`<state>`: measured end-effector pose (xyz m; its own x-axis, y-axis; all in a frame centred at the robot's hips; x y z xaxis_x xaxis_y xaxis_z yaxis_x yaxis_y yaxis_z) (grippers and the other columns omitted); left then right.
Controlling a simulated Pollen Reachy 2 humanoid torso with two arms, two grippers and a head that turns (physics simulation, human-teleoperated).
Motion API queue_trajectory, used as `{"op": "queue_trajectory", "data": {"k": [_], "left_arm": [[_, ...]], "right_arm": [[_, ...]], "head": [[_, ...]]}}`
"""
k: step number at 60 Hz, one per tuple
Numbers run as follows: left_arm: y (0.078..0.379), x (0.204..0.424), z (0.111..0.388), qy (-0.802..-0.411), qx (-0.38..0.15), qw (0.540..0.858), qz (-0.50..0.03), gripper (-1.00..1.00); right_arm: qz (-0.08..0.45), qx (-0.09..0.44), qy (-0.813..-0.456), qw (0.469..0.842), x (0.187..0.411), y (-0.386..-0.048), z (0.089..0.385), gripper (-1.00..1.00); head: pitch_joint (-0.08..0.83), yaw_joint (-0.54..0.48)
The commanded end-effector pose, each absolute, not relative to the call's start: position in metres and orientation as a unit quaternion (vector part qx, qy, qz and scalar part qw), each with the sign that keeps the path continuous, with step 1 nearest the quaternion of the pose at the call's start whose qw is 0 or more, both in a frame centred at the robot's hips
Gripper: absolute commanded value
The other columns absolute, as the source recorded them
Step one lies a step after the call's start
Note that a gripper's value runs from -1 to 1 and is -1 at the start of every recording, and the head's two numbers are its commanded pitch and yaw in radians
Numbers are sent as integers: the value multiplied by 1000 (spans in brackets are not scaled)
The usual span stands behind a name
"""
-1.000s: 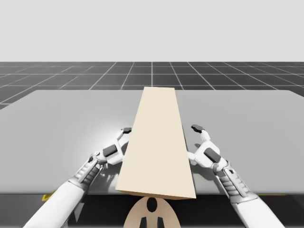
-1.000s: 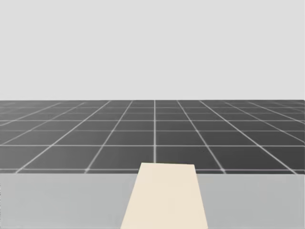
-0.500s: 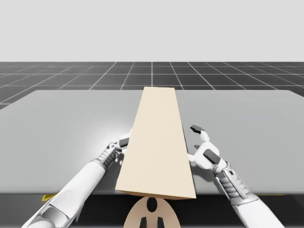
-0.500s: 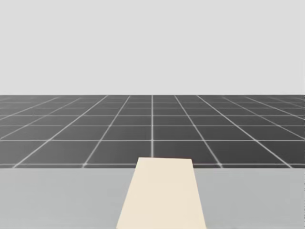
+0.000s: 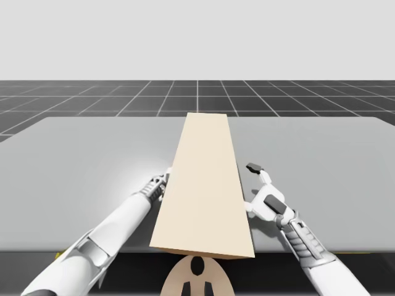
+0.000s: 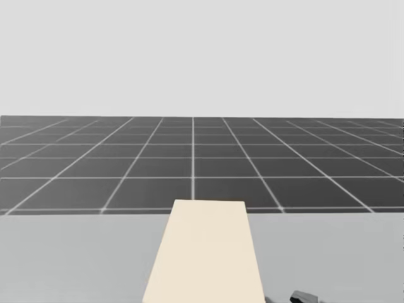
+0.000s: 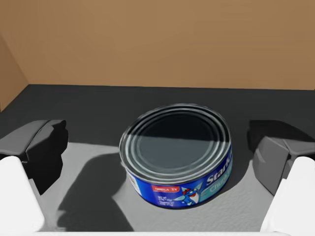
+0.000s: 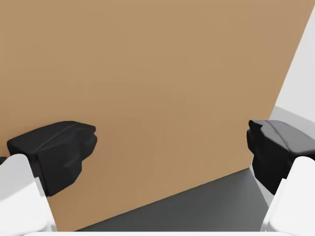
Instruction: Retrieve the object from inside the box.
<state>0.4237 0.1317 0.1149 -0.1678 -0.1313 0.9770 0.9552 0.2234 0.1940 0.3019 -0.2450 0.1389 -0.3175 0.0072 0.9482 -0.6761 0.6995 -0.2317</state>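
**Grey table, one long box, one can inside it**

Left gripper (image 7: pixel 157 136) first: its two dark fingers (image 7: pixel 45 145) stand wide apart inside the box, one on each side of the single blue round can (image 7: pixel 176 153). Neither finger touches the can, and a gap shows on both sides. The can stands upright on the dark floor of the box, lid up, with the tan inner wall (image 7: pixel 157 44) behind it.

My right gripper (image 8: pixel 170 142) is also spread, with nothing between its two fingers. It faces the plain tan outer wall of the box at close range.

In the high view my left arm (image 5: pixel 117 222) runs up to the left flank of the one tan box (image 5: pixel 203 185), where its hand goes out of sight. My right arm's hand sits just beside the right flank. The box lies lengthwise down the middle of the grey table (image 5: pixel 321 154), its near end at the table's front edge. Beyond the table lies a dark gridded floor (image 5: pixel 92 102).
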Motion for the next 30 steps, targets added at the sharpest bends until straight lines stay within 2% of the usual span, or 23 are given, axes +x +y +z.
{"op": "queue_trajectory", "data": {"k": [1, 15, 20, 22, 25, 26, 30], "left_arm": [[120, 426, 106, -519, -410, 520, -541, -1000], [105, 425, 91, -464, -466, 520, -546, -963], [106, 426, 84, -441, -489, 529, -535, -382], [107, 427, 82, -434, -494, 532, -533, 230], [108, 428, 78, -423, -500, 538, -531, 817], [109, 428, 77, -419, -500, 539, -533, 906], [110, 427, 78, -408, -504, 539, -537, 950]], "right_arm": [[325, 238, -747, 529, 302, -238, 139, -1000], [329, 237, -744, 531, 302, -237, 138, -1000], [333, 235, -743, 531, 302, -236, 137, -1000], [333, 236, -743, 530, 301, -236, 137, -1000], [332, 236, -743, 530, 301, -236, 137, -1000], [332, 237, -743, 530, 301, -236, 137, -1000], [331, 237, -743, 531, 301, -236, 137, -1000]], "head": [[99, -37], [107, -44], [109, -45], [109, -47], [110, -49], [111, -49], [112, -50]]}}
